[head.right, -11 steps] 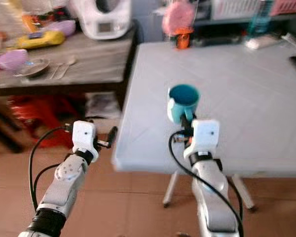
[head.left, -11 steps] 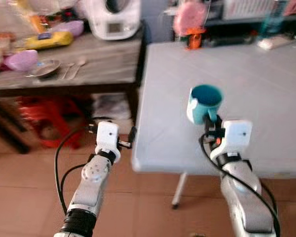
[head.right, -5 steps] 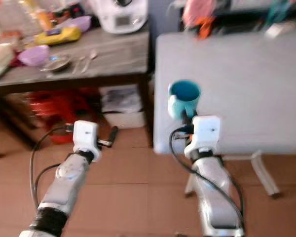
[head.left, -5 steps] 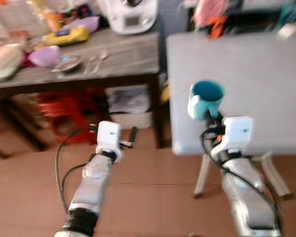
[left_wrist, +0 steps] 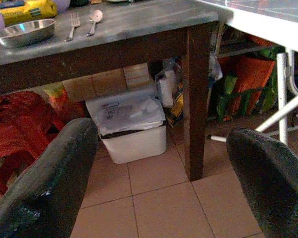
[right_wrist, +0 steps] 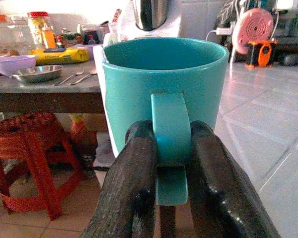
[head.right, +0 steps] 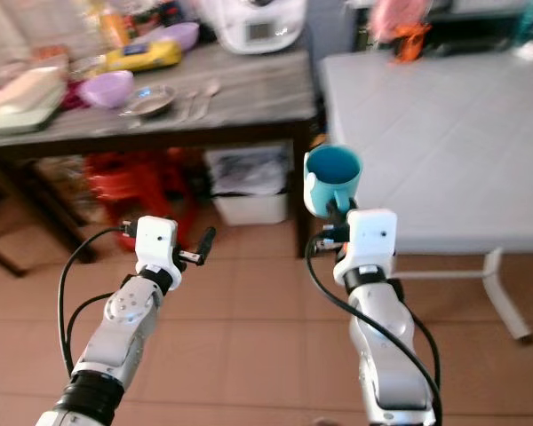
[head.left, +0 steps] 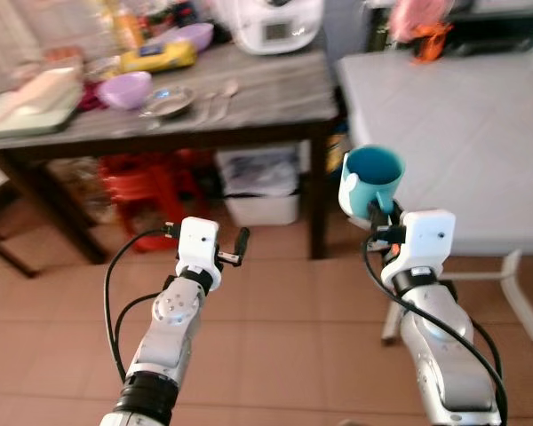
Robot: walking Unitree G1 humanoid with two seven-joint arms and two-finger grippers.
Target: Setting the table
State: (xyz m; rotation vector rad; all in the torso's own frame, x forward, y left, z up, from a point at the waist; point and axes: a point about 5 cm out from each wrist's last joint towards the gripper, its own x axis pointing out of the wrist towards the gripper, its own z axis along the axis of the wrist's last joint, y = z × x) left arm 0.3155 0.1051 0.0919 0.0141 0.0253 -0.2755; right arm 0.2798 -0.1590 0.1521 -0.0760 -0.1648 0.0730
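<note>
1. The right gripper pinches the handle of a teal mug, one black finger on each side of the handle, and holds the mug upright in the air.
2. The mug hangs off the near left corner of the grey surface, over the tiled floor, touching neither.
3. The left gripper is spread wide and holds nothing; it hovers over the floor at about table height, to the left of the mug and well apart from it.
4. Left of the grey surface, just beside it, stands a dark wooden surface.
5. On the wooden surface, well away from the mug, lie a steel bowl, a fork and a spoon side by side next to the bowl, a purple bowl and a yellow packet.
6. A white kitchen appliance stands at the back of the wooden surface, on the end nearer the grey surface.
7. Under the wooden surface sit a red plastic stool and a white bin with papers in it.
8. At the far edge of the grey surface are a pink object and an orange one, blurred.
</note>
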